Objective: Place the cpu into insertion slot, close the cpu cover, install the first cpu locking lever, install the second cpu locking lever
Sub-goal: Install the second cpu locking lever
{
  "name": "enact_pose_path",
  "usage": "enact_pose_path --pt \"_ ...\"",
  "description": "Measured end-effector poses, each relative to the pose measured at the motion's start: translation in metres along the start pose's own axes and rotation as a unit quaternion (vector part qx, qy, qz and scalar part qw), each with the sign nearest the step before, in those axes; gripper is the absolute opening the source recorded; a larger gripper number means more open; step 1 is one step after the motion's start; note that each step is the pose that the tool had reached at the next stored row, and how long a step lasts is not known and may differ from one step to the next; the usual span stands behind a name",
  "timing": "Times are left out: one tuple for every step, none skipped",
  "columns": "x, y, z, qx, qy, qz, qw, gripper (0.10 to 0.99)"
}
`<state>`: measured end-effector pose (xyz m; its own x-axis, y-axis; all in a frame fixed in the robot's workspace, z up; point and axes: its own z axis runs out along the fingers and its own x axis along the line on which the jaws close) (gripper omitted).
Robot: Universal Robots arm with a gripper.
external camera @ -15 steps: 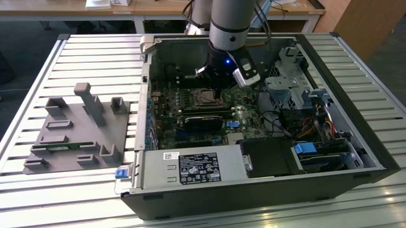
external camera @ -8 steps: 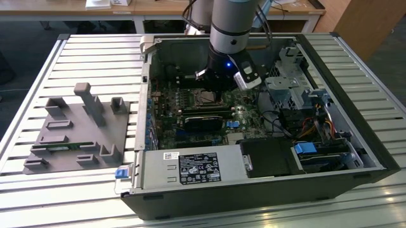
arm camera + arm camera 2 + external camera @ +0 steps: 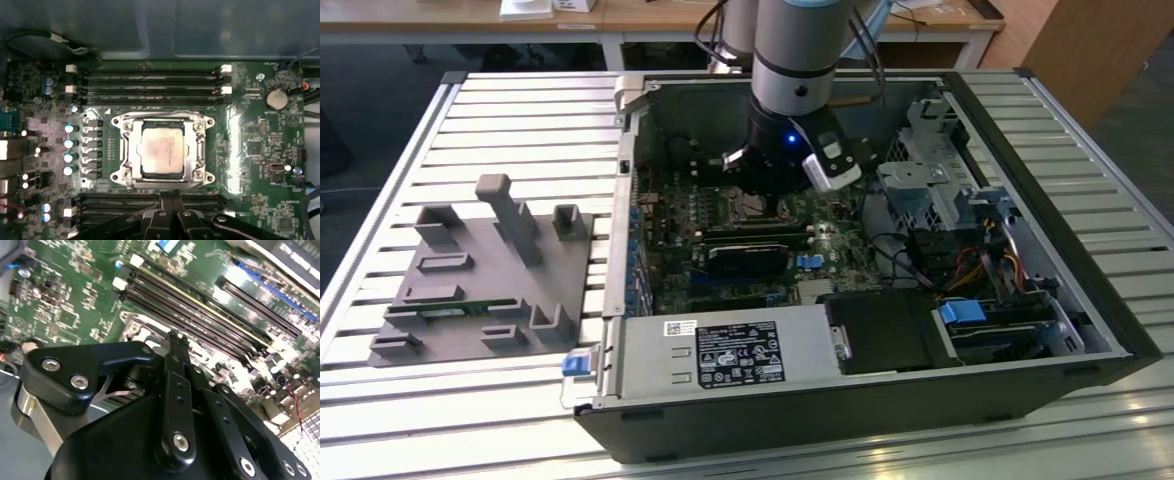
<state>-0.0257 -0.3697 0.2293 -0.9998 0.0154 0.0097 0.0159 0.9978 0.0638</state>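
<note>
The small, flat, silvery-grey square cpu (image 3: 161,152) sits in the insertion slot, framed by the thin metal cpu cover (image 3: 162,121) lying closed. The black hand (image 3: 172,200) beside the socket looks clenched and empty. The chip seems light, rigid, fragile; grip edges only

exterior: high, oblique, far | wrist views: close over motherboard (image 3: 260,150) (both share it)

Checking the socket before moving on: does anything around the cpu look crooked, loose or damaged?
Nothing stands out. In the first wrist view the cpu sits square in the insertion slot, with the cpu cover framing it evenly. The gripper hangs just beside the socket.
</note>
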Motion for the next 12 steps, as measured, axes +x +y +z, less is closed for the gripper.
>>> enact_pose_path --pt "0.0018 0.0 0.0001 0.0 0.0 0.0 1.0 0.106" --pt "0.0042 -0.0001 0.0002 0.0 0.0001 0.0 1.0 0.106" --pt "0.0064 -0.0002 0.0004 0.0 0.0 -0.001 1.0 0.106" --pt "0.0089 -0.0002 0.0005 0.0 0.0001 -0.001 1.0 0.106" --pt "0.0117 -0.0003 0.0007 0.0 0.0001 -0.001 1.0 0.106" --pt "0.0145 -0.0003 0.001 0.0 0.0001 -0.001 1.0 0.106" --pt "0.0167 -0.0004 0.0014 -0.0001 0.0001 -0.001 1.0 0.106" --pt "0.0181 -0.0004 0.0018 -0.0001 0.0001 -0.001 1.0 0.106" --pt "0.0192 -0.0005 0.0025 -0.0001 0.0001 -0.001 1.0 0.106" --pt "0.0198 -0.0006 0.0034 -0.0001 0.0001 -0.001 1.0 0.106" --pt "0.0201 -0.0006 0.0045 -0.0002 0.0002 -0.001 1.0 0.106" --pt "0.0203 -0.0007 0.0058 -0.0006 0.0002 -0.002 1.0 0.106"
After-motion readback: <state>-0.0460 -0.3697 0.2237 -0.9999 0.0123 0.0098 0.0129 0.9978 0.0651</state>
